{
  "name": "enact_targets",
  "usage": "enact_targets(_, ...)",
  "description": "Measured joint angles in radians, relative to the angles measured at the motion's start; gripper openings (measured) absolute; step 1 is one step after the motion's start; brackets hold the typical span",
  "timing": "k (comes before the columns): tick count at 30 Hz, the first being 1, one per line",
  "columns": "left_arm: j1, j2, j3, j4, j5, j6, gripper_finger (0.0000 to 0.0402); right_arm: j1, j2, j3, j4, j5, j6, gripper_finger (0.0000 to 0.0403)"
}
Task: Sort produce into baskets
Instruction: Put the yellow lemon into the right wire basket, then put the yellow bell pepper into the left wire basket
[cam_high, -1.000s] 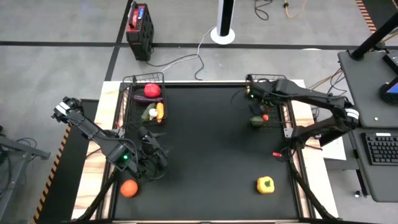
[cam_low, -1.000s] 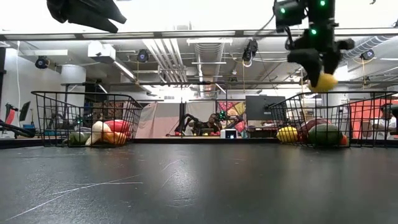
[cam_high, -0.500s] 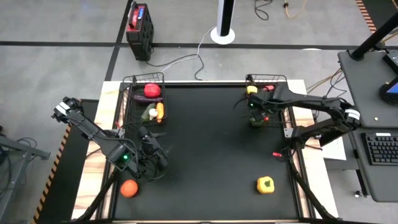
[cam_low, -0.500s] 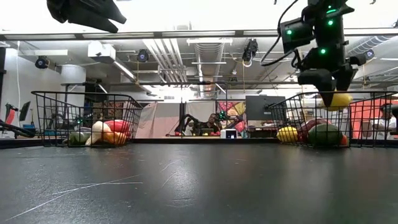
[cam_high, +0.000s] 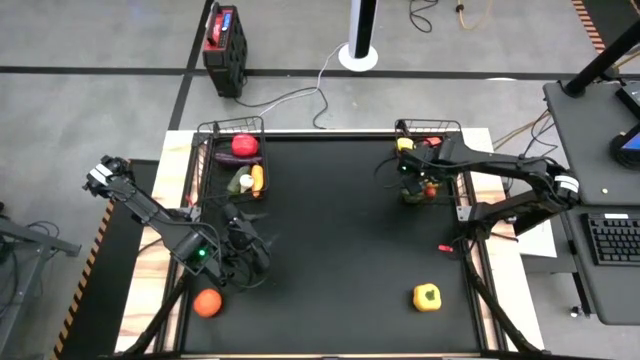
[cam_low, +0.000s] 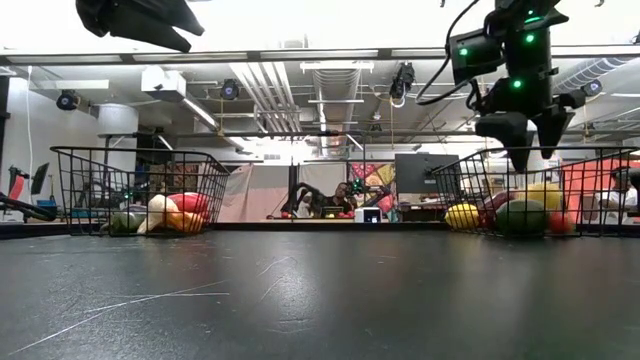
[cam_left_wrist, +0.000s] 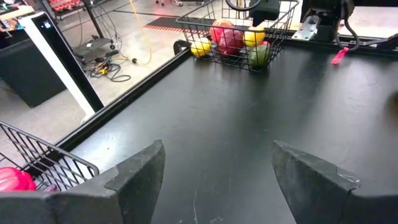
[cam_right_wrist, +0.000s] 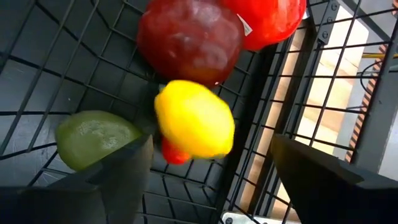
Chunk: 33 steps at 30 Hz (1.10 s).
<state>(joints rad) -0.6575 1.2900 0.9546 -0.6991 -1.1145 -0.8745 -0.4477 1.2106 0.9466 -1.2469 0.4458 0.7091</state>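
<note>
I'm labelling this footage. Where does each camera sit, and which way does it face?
High: overhead, straight down; both arms, table.
Low: table height, level; right gripper over right basket.
Left wrist: along table; open left gripper.
Right wrist: down into basket; lemon between open fingers.
Shared: low and left wrist views both show the right basket.

Grey floor crossed by black tape lines surrounds the black tabletop. At 11 o'clock stands a red-and-black box; at 12 a white pole base with cables. At 3 o'clock a dark desk carries a keyboard. Ceiling ducts and lights hang overhead.
</note>
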Motion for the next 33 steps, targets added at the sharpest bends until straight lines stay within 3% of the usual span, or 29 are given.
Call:
enact_targets(6, 0.000, 0.000, 0.000, 0.010, 0.006, 0.000, 0.0274, 0.015, -0.001, 0.000, 0.037, 0.000, -0.003, 0.0333)
enact_targets(11, 0.000, 0.000, 0.000, 0.038, 0.021, 0.000, 0.0274, 0.088, -0.026, 0.000, 0.167, -0.001, -0.015, 0.0327)
enact_targets(18, 0.000, 0.000, 0.000, 0.108, 0.091, 0.000, 0.0274, 0.289, -0.046, 0.000, 0.467, -0.008, -0.079, 0.0325)
enact_targets(24, 0.000, 0.000, 0.000, 0.148, 0.107, 0.012, 0.0274, 0.481, -0.029, 0.000, 0.712, -0.076, -0.131, 0.0325)
enact_targets(33, 0.000, 0.000, 0.000, 0.215, 0.163, 0.029, 0.0274, 0.714, -0.028, 0.000, 0.785, -0.089, -0.039, 0.0325)
